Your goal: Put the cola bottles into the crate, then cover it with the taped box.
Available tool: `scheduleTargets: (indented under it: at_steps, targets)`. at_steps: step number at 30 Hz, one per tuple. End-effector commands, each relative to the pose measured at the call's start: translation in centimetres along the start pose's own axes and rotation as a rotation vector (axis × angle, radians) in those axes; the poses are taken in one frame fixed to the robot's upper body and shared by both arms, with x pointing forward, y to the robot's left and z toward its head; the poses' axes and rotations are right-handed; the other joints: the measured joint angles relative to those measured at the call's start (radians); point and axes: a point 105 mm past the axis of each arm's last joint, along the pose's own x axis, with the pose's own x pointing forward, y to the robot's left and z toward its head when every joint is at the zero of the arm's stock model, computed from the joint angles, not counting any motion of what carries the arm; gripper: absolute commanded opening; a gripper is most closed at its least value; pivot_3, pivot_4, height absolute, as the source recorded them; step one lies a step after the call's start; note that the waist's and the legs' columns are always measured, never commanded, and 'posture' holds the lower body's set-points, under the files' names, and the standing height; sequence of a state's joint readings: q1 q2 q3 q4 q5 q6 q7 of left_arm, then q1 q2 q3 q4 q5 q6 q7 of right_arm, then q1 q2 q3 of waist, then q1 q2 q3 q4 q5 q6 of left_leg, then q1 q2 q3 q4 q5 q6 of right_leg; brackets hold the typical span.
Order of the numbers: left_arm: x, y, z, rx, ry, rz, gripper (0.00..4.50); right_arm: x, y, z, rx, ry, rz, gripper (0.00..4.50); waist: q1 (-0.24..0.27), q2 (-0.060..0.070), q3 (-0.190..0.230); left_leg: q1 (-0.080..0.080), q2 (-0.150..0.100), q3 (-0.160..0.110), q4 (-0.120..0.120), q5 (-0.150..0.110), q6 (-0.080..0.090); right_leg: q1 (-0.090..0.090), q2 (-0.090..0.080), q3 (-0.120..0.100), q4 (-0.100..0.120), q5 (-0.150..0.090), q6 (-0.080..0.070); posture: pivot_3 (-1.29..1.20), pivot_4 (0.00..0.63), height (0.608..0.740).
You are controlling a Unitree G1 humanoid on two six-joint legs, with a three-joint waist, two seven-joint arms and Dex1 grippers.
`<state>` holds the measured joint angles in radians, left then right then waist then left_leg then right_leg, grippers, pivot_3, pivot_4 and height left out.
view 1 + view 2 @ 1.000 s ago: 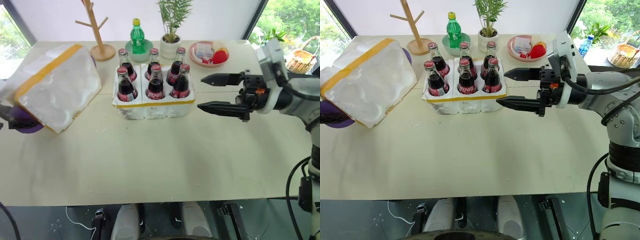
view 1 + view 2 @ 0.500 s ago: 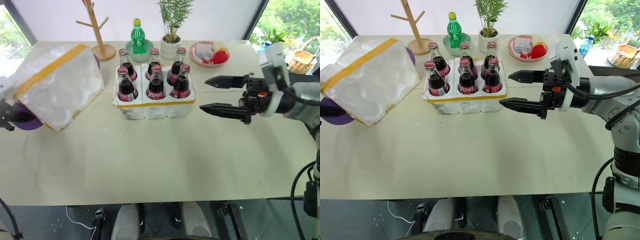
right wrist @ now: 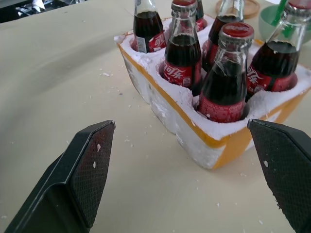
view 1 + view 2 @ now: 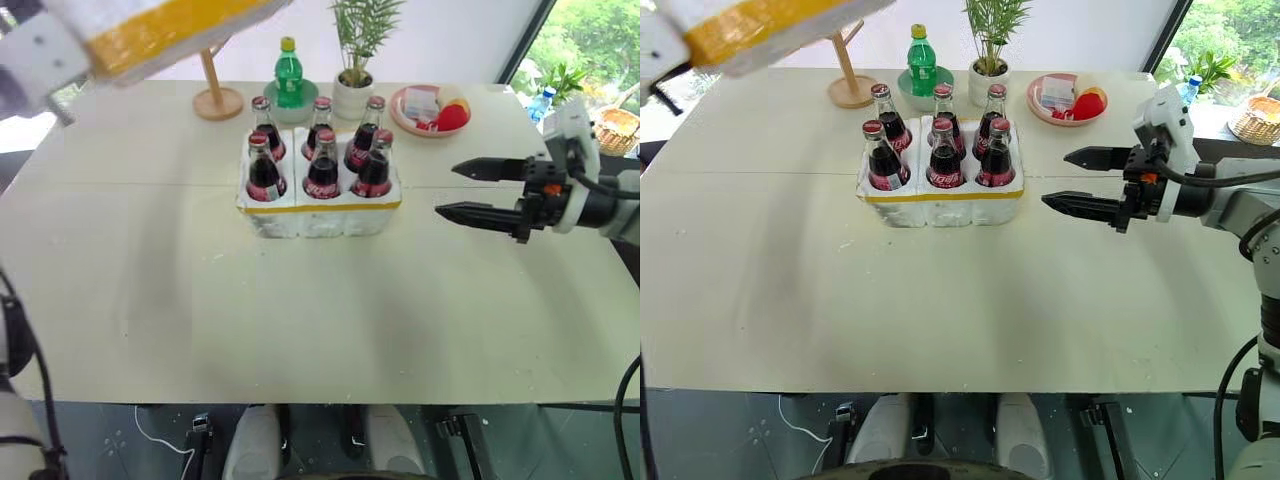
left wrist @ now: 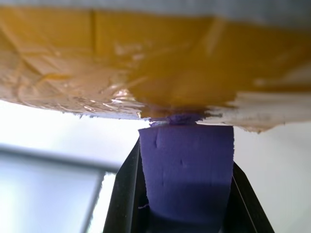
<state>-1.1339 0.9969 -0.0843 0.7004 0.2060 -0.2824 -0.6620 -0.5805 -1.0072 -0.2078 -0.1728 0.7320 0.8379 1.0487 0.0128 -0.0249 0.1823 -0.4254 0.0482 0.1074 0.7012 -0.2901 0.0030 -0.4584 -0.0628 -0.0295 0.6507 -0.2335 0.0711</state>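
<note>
From my remote station I saw all six cola bottles standing upright in the wells of the crate at the middle of the table, while the taped box hung high at the far left, off the tabletop. My left gripper was clamped on a purple block fixed to the box's yellow-taped face. My right gripper hovered to the right of the crate, apart from it, its fingers spread wide and holding nothing.

Head pair looks down — wrists close-up, level.
</note>
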Motion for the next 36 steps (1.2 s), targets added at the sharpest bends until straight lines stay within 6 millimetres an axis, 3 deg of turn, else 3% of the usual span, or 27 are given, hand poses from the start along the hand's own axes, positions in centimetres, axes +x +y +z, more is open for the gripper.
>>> scheduleTargets:
  at_steps: [1,7,9,14,20,24,28,36]
  targets:
    - [0.6,1.8,4.0,0.079,-0.133,0.093,0.37,-0.7,0.2,1.2,-0.036,-0.037,-0.028,4.5,-0.004,0.0,0.0,0.0,0.0,0.0,0.0,0.0,0.0,0.0,0.0,0.0,0.0,0.0,0.0,0.0,0.15,0.74]
    - [1.7,-2.8,6.6,0.253,-0.238,-0.005,0.37,-0.7,0.7,1.1,-0.024,-0.043,-0.04,4.5,-0.007,0.001,0.0,0.0,0.001,0.0,0.0,0.001,-0.001,-0.001,0.001,0.0,0.0,0.0,0.0,0.0,0.15,0.74]
    - [1.6,-4.4,6.4,0.334,-0.237,-0.034,0.37,-0.7,0.9,1.0,-0.013,-0.048,-0.046,4.5,-0.005,0.001,0.0,0.001,0.001,0.0,0.0,0.001,-0.001,0.0,0.001,0.001,0.0,0.0,0.0,0.0,0.15,0.74]
    - [1.4,-6.2,5.5,0.434,-0.192,-0.048,0.37,-0.7,1.4,0.5,0.006,-0.05,-0.058,4.5,0.0,0.0,0.0,0.001,0.001,0.0,0.0,0.0,0.0,0.0,0.001,0.001,0.0,0.0,0.0,0.0,0.15,0.74]
    - [2.2,-8.6,6.5,0.598,-0.21,-0.043,0.37,-0.4,1.2,1.3,0.017,-0.089,-0.069,4.5,0.0,0.0,0.0,0.001,0.0,0.0,0.0,0.0,0.001,0.001,0.001,0.001,0.0,0.0,0.0,0.0,0.15,0.74]
    - [2.0,-10.2,7.0,0.586,-0.243,-0.068,2.27,-0.1,1.2,1.3,0.019,-0.093,-0.07,4.5,0.0,0.0,0.0,0.001,0.0,0.0,0.0,0.0,0.001,0.001,0.0,0.001,0.0,0.0,0.0,0.0,0.15,0.74]
    - [0.7,-11.3,5.4,0.545,-0.193,-0.127,4.4,0.0,1.3,1.3,0.019,-0.094,-0.066,4.5,-0.002,0.001,0.0,0.001,0.001,-0.001,0.0,0.0,0.0,0.001,0.001,0.001,0.0,0.0,0.0,0.0,0.15,0.74]
    - [-5.1,-11.9,3.1,0.413,-0.143,-0.184,4.46,-0.5,0.8,0.5,0.03,-0.068,-0.084,4.5,-0.003,0.001,0.0,0.001,0.002,-0.001,0.0,-0.001,0.001,0.001,0.0,0.001,0.0,0.0,0.0,0.0,0.15,0.74]
